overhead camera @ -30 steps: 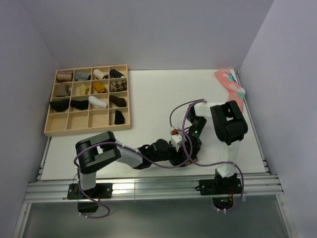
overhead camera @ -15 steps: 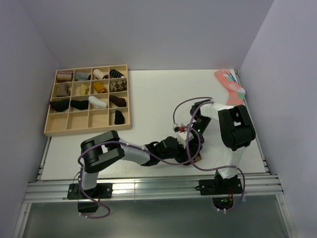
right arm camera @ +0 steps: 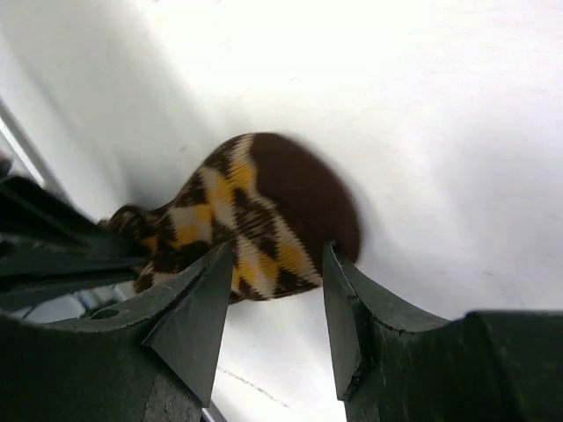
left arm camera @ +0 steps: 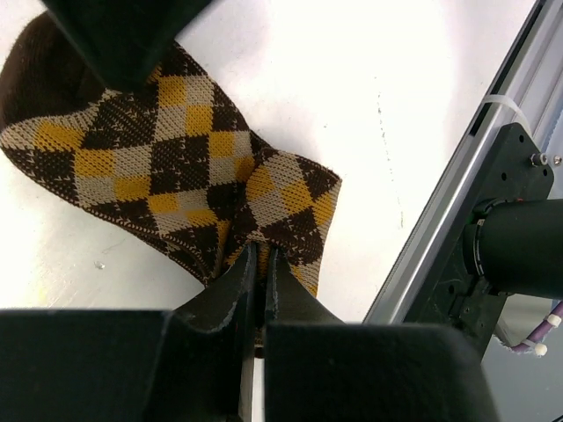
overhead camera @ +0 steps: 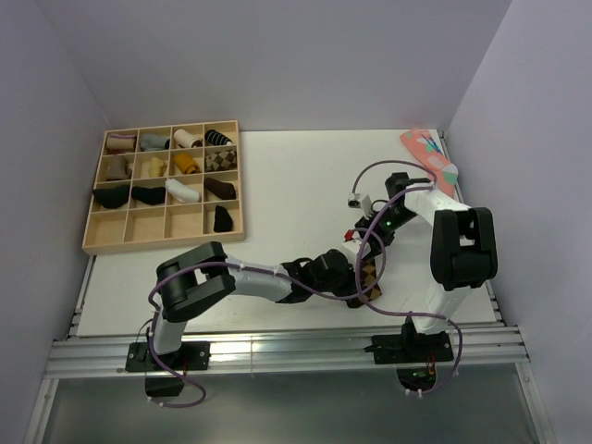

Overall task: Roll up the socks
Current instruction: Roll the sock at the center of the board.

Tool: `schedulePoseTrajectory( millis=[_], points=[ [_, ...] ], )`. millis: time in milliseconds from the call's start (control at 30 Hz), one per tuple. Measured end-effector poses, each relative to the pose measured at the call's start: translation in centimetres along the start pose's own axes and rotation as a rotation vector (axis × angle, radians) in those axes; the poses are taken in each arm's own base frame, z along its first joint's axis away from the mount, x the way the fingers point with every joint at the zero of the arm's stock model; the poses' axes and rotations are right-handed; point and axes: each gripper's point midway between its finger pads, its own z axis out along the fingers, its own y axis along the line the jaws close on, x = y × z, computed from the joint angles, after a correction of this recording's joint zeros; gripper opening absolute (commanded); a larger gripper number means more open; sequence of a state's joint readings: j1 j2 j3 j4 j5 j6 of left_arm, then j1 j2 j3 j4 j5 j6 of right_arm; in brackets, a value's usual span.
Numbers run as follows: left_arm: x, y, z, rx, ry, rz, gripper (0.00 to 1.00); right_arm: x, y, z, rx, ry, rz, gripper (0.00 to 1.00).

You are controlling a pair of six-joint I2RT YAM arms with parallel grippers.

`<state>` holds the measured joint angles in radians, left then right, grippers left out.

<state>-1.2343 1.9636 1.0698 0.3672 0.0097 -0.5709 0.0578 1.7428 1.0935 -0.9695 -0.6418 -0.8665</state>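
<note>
Brown argyle sock (left arm camera: 167,167), partly folded

Black-white arms (overhead camera: 460,250), purple cables (overhead camera: 377,166), dark wedge-fingered right claw (right arm camera: 274,255).

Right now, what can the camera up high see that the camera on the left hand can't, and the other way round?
Only the high camera shows the wooden tray of rolled socks on the left, and the pink sock in the far right corner. Only the left wrist camera shows the left gripper pinched shut on the edge of the brown sock, with its yellow and tan diamonds up close. Both show the brown sock lying on the white table.
</note>
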Motion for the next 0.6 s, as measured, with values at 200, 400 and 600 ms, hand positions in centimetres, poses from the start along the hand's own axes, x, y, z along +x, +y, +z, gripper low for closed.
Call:
schedulePoseTrajectory(
  millis=[200,400,600],
  points=[
    [0.0,0.0,0.1,-0.015,0.024,-0.011,0.0,-0.7,-1.9,0.0,0.087,-0.031,0.066,0.55],
    [0.0,-0.1,0.3,-0.017,0.027,-0.018,0.0,-0.4,-3.4,-0.1,0.151,-0.044,0.125,0.56],
    [0.0,-0.1,0.3,-0.022,0.034,-0.018,0.0,-0.1,-3.6,-0.1,0.163,-0.04,0.145,0.55]
  ],
)
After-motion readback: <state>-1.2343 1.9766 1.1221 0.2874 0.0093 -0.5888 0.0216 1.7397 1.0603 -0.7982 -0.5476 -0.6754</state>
